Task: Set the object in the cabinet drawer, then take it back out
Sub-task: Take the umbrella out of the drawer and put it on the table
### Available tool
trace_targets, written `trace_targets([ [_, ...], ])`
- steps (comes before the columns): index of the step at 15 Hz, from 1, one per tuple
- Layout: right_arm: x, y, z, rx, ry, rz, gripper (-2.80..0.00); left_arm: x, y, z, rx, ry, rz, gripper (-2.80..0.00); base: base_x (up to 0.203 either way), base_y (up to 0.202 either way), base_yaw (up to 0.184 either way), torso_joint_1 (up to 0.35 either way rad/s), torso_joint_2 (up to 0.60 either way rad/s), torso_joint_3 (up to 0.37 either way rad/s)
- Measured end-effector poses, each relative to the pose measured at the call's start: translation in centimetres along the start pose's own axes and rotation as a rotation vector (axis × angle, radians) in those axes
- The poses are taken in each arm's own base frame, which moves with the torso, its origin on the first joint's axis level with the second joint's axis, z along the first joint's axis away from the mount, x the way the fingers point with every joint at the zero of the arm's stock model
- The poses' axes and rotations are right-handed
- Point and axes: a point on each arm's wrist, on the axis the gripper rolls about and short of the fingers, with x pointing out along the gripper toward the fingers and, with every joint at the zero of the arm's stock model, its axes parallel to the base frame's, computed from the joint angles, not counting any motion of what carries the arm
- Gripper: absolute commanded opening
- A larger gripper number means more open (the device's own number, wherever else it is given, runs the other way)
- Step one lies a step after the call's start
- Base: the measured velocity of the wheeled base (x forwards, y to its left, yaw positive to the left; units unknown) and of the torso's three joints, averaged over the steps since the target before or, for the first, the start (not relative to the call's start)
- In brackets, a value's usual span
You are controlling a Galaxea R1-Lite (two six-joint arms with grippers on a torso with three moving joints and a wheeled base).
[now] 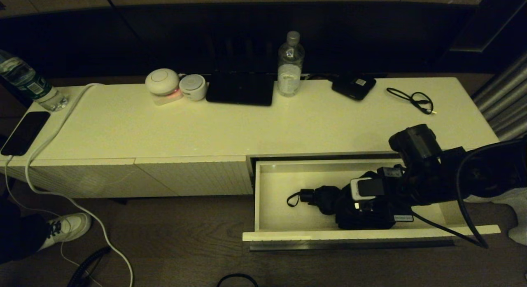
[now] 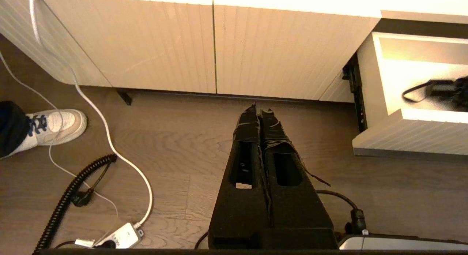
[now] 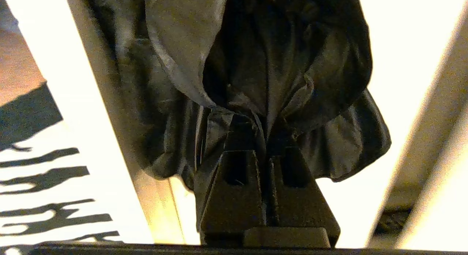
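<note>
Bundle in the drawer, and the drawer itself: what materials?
Bundle: looks like thin black woven fabric, slightly shiny, with many soft folds; the shut right gripper pinches it. Drawer: probably painted or laminated board, smooth matt cream inside, finely ribbed front.

Fabric bundle (image 1: pixel 325 198): half hidden under the right arm's wrist in the head view; only strap loop (image 1: pixel 292 199) and folds beyond the right gripper (image 3: pixel 264 138) showing.
Right fingertips (image 3: pixel 237 132): buried in folds.
Drawer (image 2: pixel 369 86): cut off by the left wrist view's edge.
Water bottle's (image 1: pixel 290 64) label: too small to read.
</note>
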Motion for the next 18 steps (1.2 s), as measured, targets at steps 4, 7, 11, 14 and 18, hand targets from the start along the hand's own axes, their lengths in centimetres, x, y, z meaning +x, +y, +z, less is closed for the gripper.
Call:
trace_targets([
  [4,-3.4,-0.1,0.4,-0.011,-0.036,-0.075,-2.8,0.0,0.0,0.0,0.0,0.0,0.0,-2.8,0.0,0.0,0.0,0.0,0.0,0.0],
  [7,-6.2,-0.1,0.6,-0.019,-0.062,-0.132,-2.8,0.0,0.0,0.0,0.0,0.0,0.0,-2.8,0.0,0.0,0.0,0.0,0.0,0.0],
  [11,-9.8,-0.2,0.6,-0.015,-0.097,-0.224,-2.8,0.0,0.0,0.0,0.0,0.0,0.0,-2.8,0.0,0.0,0.0,0.0,0.0,0.0],
  [14,-11.8,-0.4,0.8,0.014,-0.131,-0.285,-2.8,0.0,0.0,0.0,0.0,0.0,0.0,-2.8,0.0,0.0,0.0,0.0,0.0,0.0],
  [18,-13.5,-2.0,1.9,0.222,-0.185,-0.37,-2.8,0.0,0.0,0.0,0.001,0.0,0.0,-2.8,0.0,0.0,0.0,0.0,0.0,0.0],
])
